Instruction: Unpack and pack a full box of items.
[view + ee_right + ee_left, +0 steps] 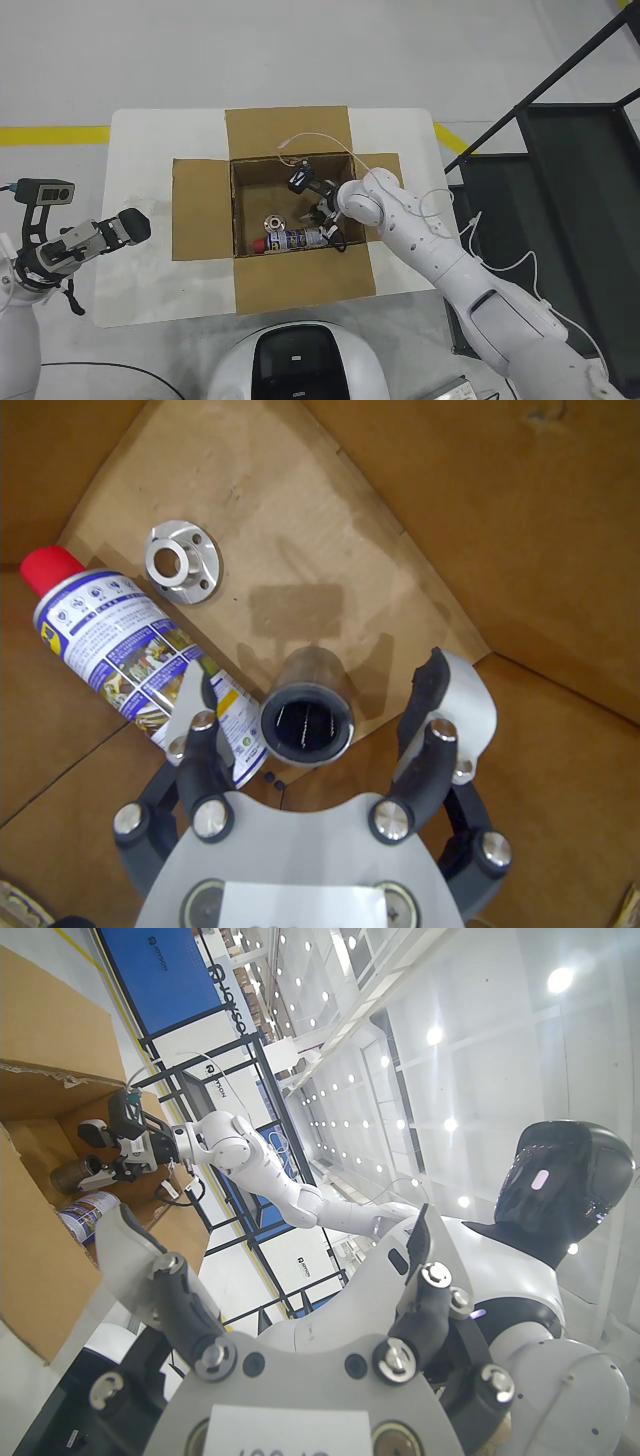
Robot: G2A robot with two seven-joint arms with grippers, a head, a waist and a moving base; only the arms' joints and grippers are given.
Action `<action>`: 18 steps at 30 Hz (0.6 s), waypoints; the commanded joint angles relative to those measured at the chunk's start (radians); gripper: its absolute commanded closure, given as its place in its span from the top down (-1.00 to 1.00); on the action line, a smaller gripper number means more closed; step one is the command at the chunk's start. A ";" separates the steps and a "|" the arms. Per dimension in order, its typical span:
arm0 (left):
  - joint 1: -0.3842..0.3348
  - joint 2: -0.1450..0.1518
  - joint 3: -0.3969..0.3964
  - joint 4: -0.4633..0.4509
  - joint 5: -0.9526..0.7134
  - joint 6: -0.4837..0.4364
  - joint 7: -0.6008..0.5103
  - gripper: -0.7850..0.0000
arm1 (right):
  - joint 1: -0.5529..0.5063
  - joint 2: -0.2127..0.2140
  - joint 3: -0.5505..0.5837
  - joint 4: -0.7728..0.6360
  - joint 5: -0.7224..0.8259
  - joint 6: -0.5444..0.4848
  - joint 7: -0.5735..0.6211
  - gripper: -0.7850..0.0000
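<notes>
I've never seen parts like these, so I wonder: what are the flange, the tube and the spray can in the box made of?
Flange: probably bare machined metal, bright and mirror-like. Tube: seemingly polished steel, reflective, with a dark end ring, perhaps plastic or rubber. Can: likely thin metal under a glossy printed wrap; red cap looks plastic.

Pale grey floor (300,50) spans the upper frame, a yellow line (50,134) crossing at its left edge. A dark metal rack (560,180) stands at right.
</notes>
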 commanded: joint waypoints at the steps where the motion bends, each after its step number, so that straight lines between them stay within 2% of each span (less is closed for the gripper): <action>1: 0.000 0.000 0.000 0.000 0.000 0.000 0.000 1.00 | 0.000 -0.002 -0.005 0.000 -0.005 0.002 0.020 1.00; 7: 0.000 0.000 0.000 0.000 0.000 0.000 0.000 1.00 | 0.012 -0.011 -0.019 0.016 -0.014 0.004 0.056 1.00; 8: 0.000 0.000 0.000 0.000 0.000 0.000 0.000 1.00 | 0.014 -0.012 -0.019 0.021 -0.009 0.006 0.057 0.54; 10: 0.000 0.000 0.000 0.000 0.000 0.000 0.000 1.00 | 0.020 -0.017 -0.024 0.039 0.002 0.004 0.076 -0.61; 11: 0.000 0.000 0.000 0.000 0.000 0.000 0.000 1.00 | 0.023 -0.020 -0.026 0.045 0.007 0.005 0.079 -1.00; 18: 0.000 0.000 0.000 0.000 0.000 0.000 0.000 1.00 | 0.041 -0.036 -0.037 0.088 0.028 0.009 0.074 -1.00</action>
